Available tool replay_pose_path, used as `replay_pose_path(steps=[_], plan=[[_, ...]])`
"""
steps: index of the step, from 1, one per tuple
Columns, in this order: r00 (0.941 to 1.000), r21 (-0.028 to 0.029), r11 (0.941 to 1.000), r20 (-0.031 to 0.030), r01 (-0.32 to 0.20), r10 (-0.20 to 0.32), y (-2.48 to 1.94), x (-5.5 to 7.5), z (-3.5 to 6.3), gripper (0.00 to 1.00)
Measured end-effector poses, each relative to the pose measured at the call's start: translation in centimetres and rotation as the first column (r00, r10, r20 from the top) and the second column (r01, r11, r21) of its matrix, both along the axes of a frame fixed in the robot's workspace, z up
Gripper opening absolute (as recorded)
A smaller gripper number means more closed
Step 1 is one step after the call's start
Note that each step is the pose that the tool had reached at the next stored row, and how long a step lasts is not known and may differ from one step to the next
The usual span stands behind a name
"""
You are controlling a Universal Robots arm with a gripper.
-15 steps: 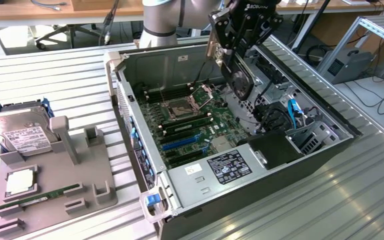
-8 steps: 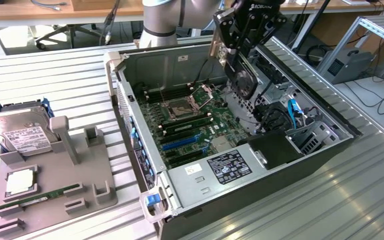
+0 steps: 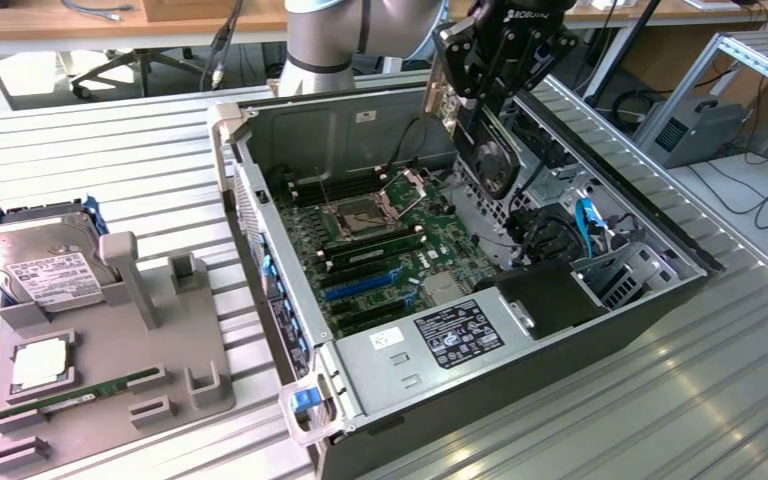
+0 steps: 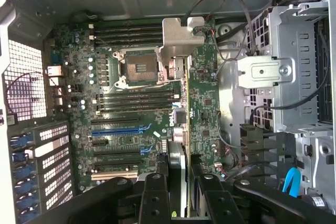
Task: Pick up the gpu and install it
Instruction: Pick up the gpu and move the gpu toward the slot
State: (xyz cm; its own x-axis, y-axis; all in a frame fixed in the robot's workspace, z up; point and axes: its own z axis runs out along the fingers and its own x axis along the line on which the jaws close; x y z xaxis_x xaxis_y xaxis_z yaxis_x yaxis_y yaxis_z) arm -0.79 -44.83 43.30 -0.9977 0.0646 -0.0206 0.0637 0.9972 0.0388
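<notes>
Exterior view | gripper (image 3: 475, 105) jaws pinching the gpu (image 3: 488, 160) above the open case (image 3: 558, 380) | tip: square the card's edge with the blue slot (image 3: 357, 288), lower straight, no tilt.

1. The gpu (image 3: 491, 158) is a thin, dark card with a round fan on its face and a silvery metal bracket (image 4: 180, 36) at one end
2. It stands on edge, close to upright, so the wrist view shows it as a narrow strip (image 4: 184, 129)
3. It is clamped in the gripper (image 3: 480, 100) and hangs inside the open computer case (image 3: 357, 130), above the motherboard (image 3: 377, 235) and beside the CPU socket (image 4: 137, 67), not seated in any slot
</notes>
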Motion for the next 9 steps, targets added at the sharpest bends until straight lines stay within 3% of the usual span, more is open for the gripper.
replay_pose_path(steps=[8, 9], plan=[[1.0000, 0.0001, 1.0000, 0.0001, 0.000, 0.000, 0.14, -0.06, -0.20, 0.27], [1.0000, 0.0002, 1.0000, 0.0001, 0.000, 0.000, 0.33, -0.13, -0.29, 0.27]])
